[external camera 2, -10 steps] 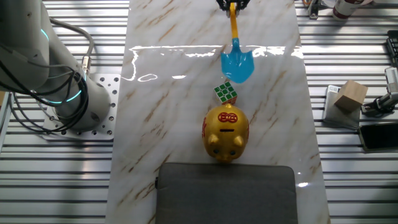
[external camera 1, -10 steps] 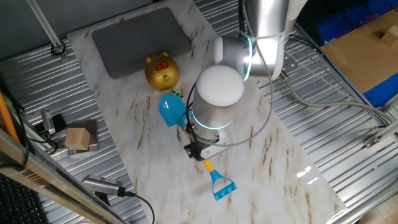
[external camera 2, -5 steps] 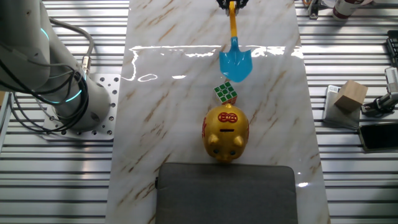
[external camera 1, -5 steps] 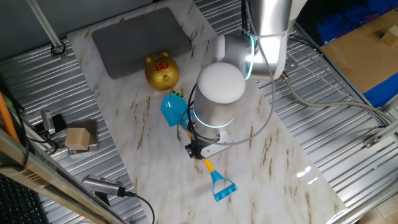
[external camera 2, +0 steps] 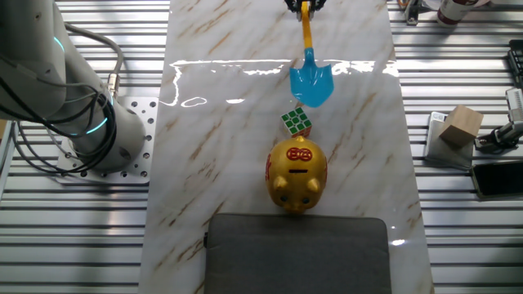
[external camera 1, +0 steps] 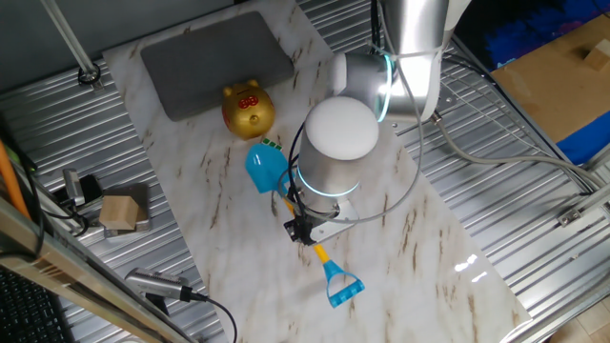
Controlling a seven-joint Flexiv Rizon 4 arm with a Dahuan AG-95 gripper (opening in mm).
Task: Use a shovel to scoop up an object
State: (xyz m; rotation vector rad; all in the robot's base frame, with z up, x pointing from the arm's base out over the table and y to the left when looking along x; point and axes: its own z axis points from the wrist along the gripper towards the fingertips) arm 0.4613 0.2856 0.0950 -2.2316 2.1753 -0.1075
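Blue-bladed shovel (external camera 2: pixel 310 77), gripped by its yellow shaft, is near cube (external camera 2: pixel 297 122).

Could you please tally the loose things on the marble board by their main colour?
Blue: 1, the shovel
Gold: 1, the pig bank
Multicoloured: 1, the puzzle cube
Grey: 1, the flat pad
Total: 4

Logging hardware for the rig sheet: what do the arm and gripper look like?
Silver-grey cylindrical arm with rounded white joint caps and glowing cyan light rings at the joints; grey cables loop alongside it. The small black two-finger gripper sits on a white wrist mount. No readable markings.
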